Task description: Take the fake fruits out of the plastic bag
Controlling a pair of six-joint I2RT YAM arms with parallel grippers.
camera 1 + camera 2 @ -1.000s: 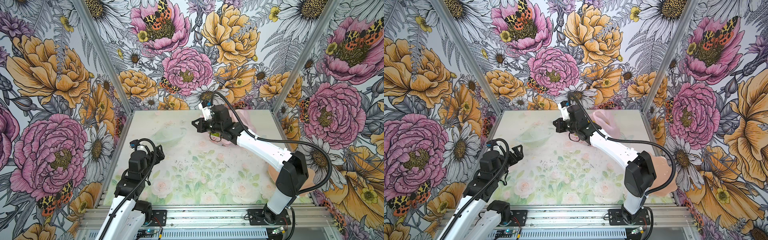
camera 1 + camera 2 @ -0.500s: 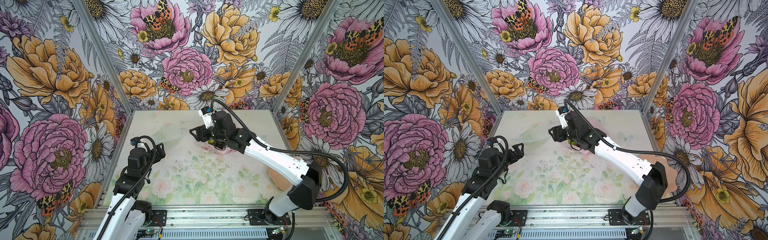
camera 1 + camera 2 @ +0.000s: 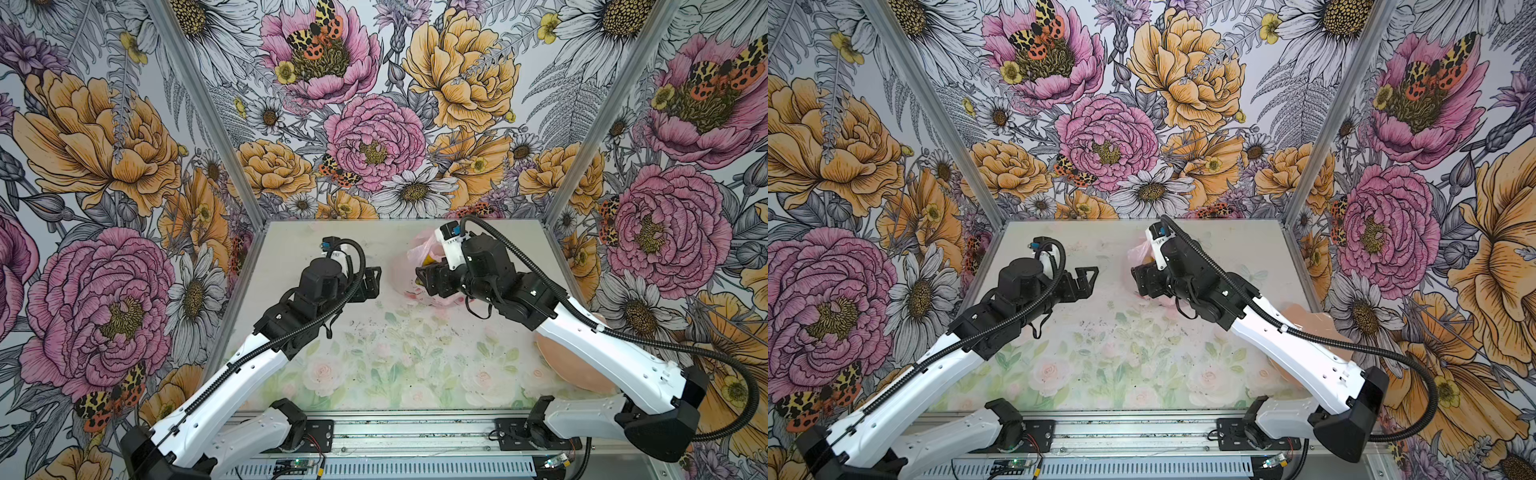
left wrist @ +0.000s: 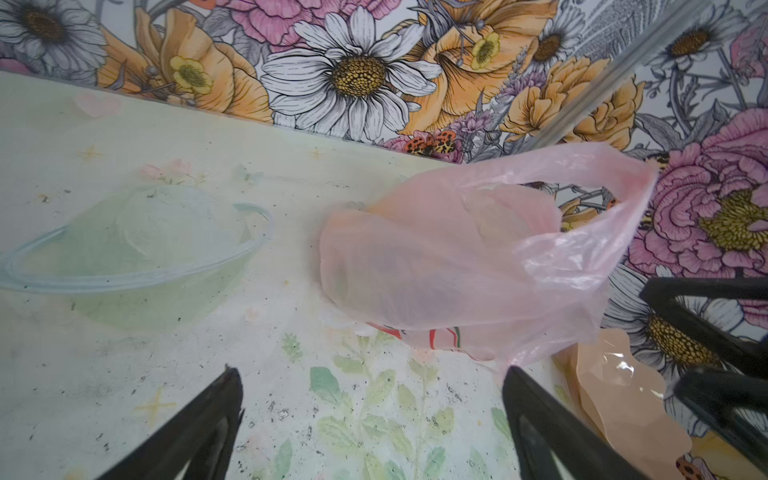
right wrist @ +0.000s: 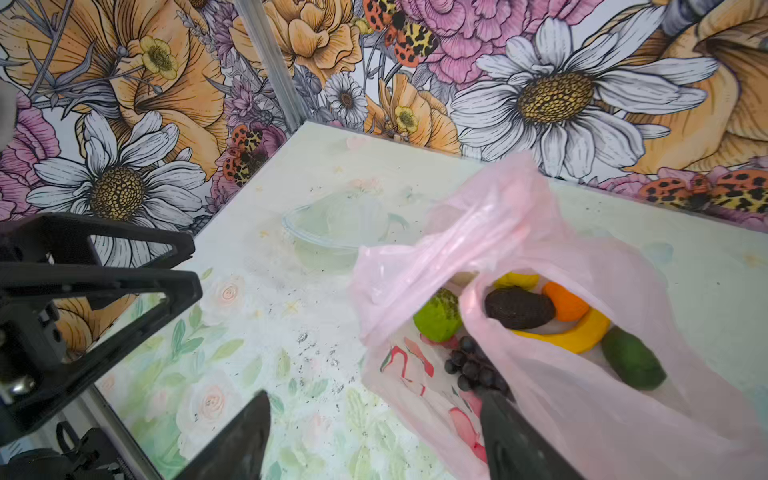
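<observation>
The plastic bag (image 3: 420,246) (image 3: 1138,252) is thin translucent pink and lies at the table's back middle, mostly hidden by my right wrist in both top views. In the right wrist view its mouth (image 5: 536,249) gapes. Inside show a lime-green citrus (image 5: 438,318), a dark avocado (image 5: 519,308), an orange (image 5: 565,301), a banana (image 5: 577,333), a green fruit (image 5: 632,365) and purple grapes (image 5: 473,369). My right gripper (image 5: 374,419) (image 3: 424,279) is open, one finger at the bag's mouth beside the grapes. My left gripper (image 4: 370,395) (image 3: 370,283) is open and empty, just short of the bag (image 4: 457,266).
A clear plastic bowl (image 4: 137,249) (image 5: 336,228) sits on the table left of the bag. A peach-pink plate (image 3: 573,368) (image 3: 1308,318) (image 4: 623,399) lies at the right edge, partly under my right arm. Floral walls close in the back and both sides.
My right gripper has gone from shut to open at the bag. My left arm has swung from the front left up to the bag's left side, still open.
</observation>
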